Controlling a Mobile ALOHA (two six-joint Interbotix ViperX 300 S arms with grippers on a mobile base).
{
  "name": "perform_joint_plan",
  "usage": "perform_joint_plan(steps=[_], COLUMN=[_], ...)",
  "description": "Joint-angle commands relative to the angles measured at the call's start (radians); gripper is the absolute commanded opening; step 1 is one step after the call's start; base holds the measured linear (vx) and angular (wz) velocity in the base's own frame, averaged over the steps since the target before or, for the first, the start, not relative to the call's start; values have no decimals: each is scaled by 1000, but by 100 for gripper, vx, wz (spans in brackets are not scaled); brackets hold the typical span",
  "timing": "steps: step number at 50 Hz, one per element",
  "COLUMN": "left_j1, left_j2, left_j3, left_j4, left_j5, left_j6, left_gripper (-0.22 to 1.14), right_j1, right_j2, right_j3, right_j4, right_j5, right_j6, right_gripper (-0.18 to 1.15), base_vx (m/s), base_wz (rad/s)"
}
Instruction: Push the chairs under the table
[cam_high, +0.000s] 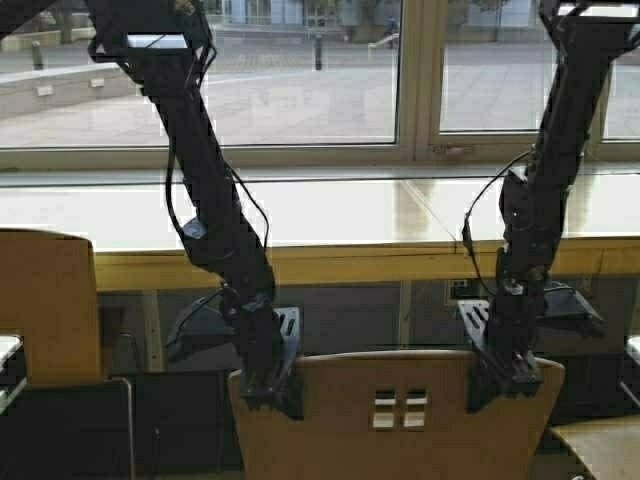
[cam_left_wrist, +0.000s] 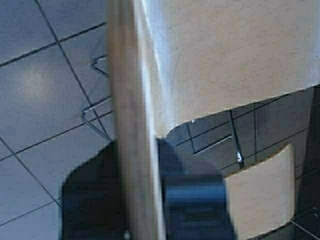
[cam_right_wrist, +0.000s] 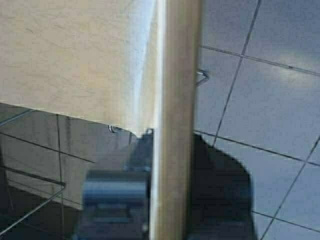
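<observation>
Before the table (cam_high: 330, 262), both arms reach down; left gripper (cam_high: 268, 385) and right gripper (cam_high: 505, 378) pinch the chair (cam_high: 400, 420) backrest.

Centre chair (cam_high: 400, 415) before table (cam_high: 330, 262), another chair (cam_high: 45, 305) left

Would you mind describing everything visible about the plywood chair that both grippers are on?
The chair is light tan plywood with a curved backrest pierced by four small square holes near its middle. It stands upright before the table, backrest toward the robot and not yet under the top. The left gripper straddles the backrest's top edge at its left end, the right gripper at its right end. The wrist views show that edge between the fingers, with thin metal legs and tiled floor below.
</observation>
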Motion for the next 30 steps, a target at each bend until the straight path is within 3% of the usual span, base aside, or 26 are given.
perform_joint_plan(steps=[1,30], left_j1=[6,26], left_j2=[-15,-3], left_j3=[-25,-34], left_j4=[2,2], left_j5=[-8,-23], left_j6=[20,29], left_gripper=[3,3], right_j1=[15,11], right_j2=[-2,40], right_j3=[-6,-48], right_j4=[-11,-32], right_j5=[2,3], right_j6=[-31,-32], right_gripper=[4,3], base_vx=[4,14], base_wz=[4,6])
